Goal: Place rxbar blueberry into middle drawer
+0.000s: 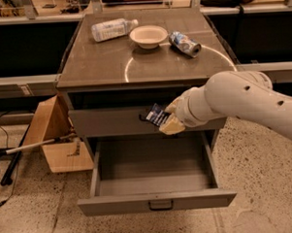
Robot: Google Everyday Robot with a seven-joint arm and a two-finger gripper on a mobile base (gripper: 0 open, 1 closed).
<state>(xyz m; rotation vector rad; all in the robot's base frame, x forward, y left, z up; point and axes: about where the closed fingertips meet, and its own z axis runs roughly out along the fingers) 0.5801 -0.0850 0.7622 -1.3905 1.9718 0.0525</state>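
Observation:
My gripper [168,118] is shut on the rxbar blueberry [156,115], a small dark navy bar with pale print. It holds the bar in front of the closed upper drawer [107,122], above the back of the middle drawer [153,172]. The middle drawer is pulled out wide open; its grey floor is bare and its dark loop handle [160,205] faces me. My white arm [242,102] comes in from the right.
On the cabinet top [109,61] lie a clear plastic bottle [112,29], a white bowl [148,36] and a crushed blue-silver can [184,43]. An open cardboard box [57,137] and a stick [31,146] stand at the left on the speckled floor.

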